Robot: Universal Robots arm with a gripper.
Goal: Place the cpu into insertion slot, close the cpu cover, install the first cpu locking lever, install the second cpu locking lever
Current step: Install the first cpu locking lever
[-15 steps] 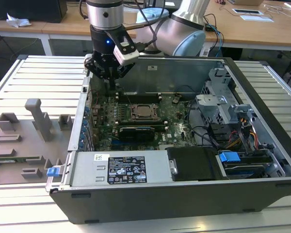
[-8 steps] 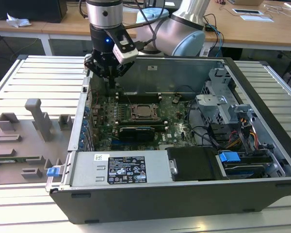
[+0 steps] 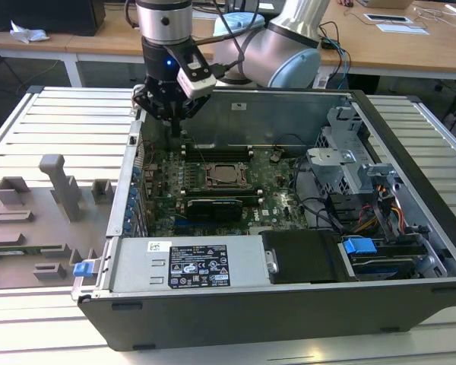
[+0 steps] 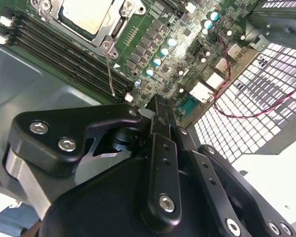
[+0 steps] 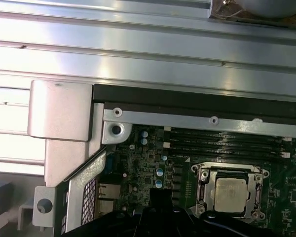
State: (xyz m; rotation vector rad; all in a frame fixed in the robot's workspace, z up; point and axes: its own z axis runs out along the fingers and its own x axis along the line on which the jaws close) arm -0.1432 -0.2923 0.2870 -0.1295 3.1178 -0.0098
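**Claw hangs over the board's corner, chip already in its socket**

On the exterior view's left we see a grey tray of holders (image 3: 38, 205) lying on the slatted table (image 3: 68, 114). A blue clip (image 3: 82, 268) sits at the edge of the open computer case (image 3: 289, 319). Just inside the case wall on that side, the claw (image 3: 174, 123) hangs above a corner of the green board (image 3: 277, 190), near the long black memory slots (image 3: 216, 152). In the second wrist view its fingertips (image 4: 157, 104) are pressed together and pinch nothing.

Further toward the exterior view's right, near the middle of the board, sits the socket (image 3: 207, 176). The chip (image 3: 226, 176) lies in it, silver top showing. In the first wrist view the cover (image 5: 230, 173) lies flat around the chip's edges. In the second wrist view a thin wire lever (image 4: 110, 74) reaches from a socket corner across the memory slots; we cannot tell whether it is latched.

Nearer the camera than the socket lie a long black card (image 3: 213, 207) and a grey box with a label (image 3: 190, 266). On the exterior view's right we see a metal drive cage (image 3: 349, 163), cables (image 3: 319, 205) and a blue tab (image 3: 359, 245).
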